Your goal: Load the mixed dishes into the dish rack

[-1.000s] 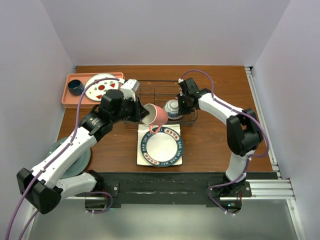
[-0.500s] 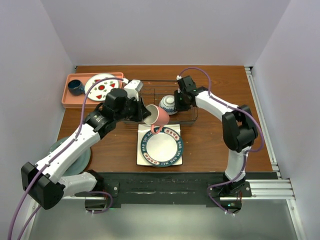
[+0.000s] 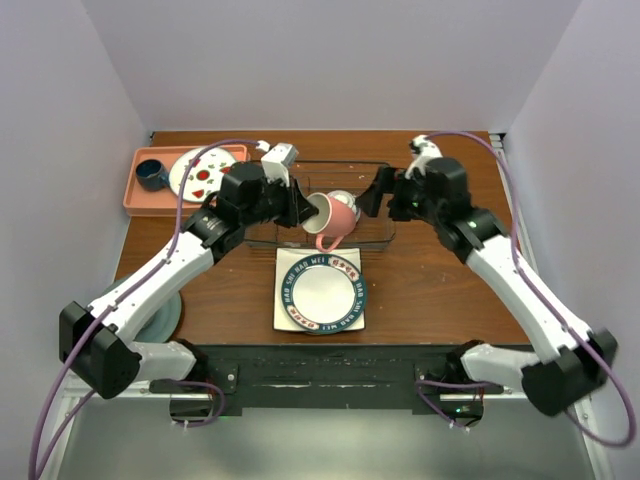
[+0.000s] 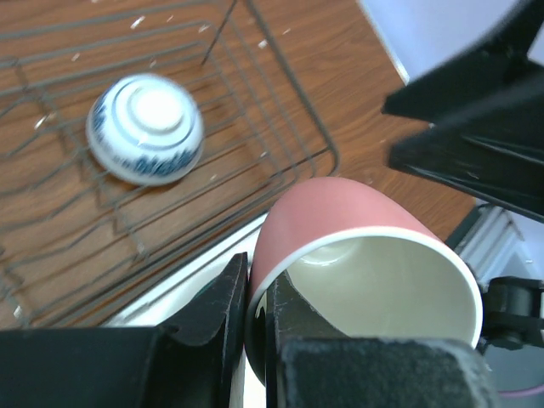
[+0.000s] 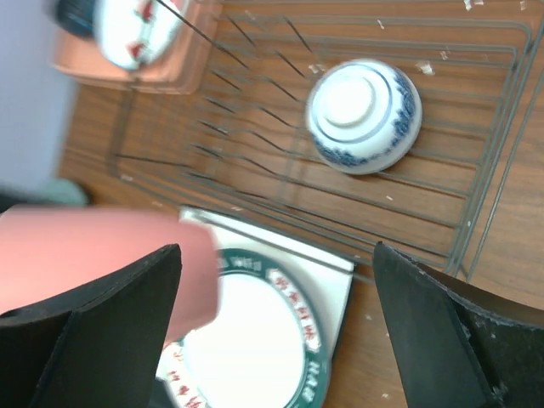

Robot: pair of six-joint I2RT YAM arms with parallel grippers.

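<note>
Left gripper (image 4: 257,280) is shut tight on the rim of the pink mug (image 4: 340,229), with one finger inside the mouth and one outside. The mug is tipped on its side, mouth facing back toward the wrist and body sticking out past the fingertips. It hangs over the near edge of the dish rack (image 3: 372,236); can't tell if it touches the wire.

Right gripper (image 5: 276,251) has its jaws spread wide and holds nothing. The small blue-and-white patterned bowl (image 5: 364,115) sits upside down on the rack floor, ahead of the right fingertips, nearer the right finger and apart from both. The mug shows as a pink blur just beside the left finger of that gripper.

The round white plate with dark-blue lettered rim (image 3: 322,290) is stacked on the white square plate (image 3: 283,320), under and on the near side of both grippers, outside the rack. The pale green round plate (image 3: 165,315) is at the near left of the table, by the left arm's elbow.
</note>
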